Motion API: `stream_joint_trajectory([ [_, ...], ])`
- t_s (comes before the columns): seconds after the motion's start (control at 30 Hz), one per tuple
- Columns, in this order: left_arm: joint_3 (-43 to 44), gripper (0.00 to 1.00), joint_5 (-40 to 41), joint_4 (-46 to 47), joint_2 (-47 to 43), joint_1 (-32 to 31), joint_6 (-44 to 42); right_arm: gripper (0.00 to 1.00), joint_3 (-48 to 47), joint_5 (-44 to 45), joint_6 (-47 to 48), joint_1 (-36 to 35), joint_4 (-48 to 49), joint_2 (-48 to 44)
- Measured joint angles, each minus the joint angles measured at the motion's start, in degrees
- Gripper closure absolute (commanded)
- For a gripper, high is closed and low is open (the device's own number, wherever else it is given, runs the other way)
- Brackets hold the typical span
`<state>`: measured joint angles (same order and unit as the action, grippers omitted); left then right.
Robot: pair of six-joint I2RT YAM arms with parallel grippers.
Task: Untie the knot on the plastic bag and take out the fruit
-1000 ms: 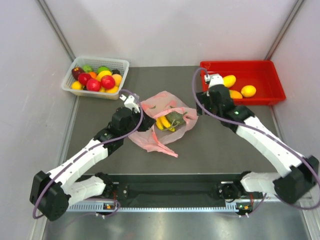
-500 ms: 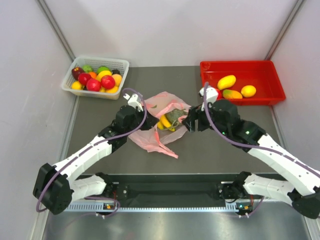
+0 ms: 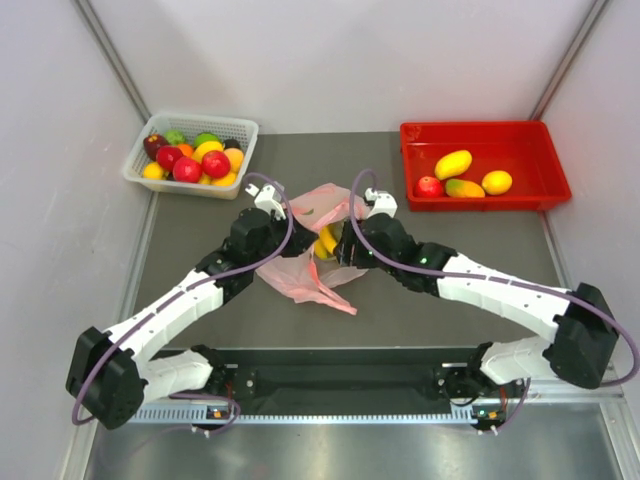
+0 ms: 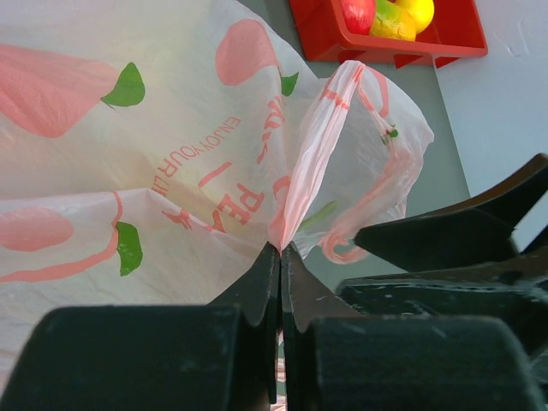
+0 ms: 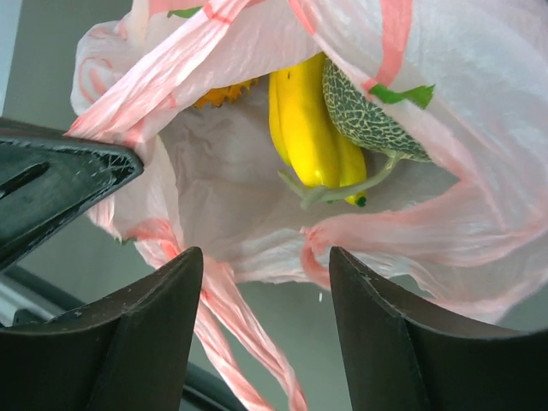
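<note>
Plastic bag point(image 4: 171, 163) held open
Left jaws clamp its thin, slippery film; right jaws, half-open and empty, face the firm bananas point(image 5: 304, 128), likely best gripped mid-bunch.

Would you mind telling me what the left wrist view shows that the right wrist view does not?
Only the left wrist view: the red tray beyond the plastic bag. Only the right wrist view: bananas and melon inside, seen past the open right pincer. Both: the plastic bag itself, with the left pincer shut on a fold of it.
</note>
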<state>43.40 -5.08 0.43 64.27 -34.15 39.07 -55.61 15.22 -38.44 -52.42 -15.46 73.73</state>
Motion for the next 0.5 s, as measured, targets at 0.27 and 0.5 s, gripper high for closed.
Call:
stream_joint_trajectory([
  [0.27,0.00,1.00,0.20,0.00,-0.02,0.00,-0.07,0.39,-0.04,5.18,-4.26,-3.21,2.43,5.16],
  [0.5,0.00,1.00,0.44,-0.26,-0.70,0.00,-0.28,0.37,-3.91,10.67,-4.00,-7.89,-3.89,0.63],
])
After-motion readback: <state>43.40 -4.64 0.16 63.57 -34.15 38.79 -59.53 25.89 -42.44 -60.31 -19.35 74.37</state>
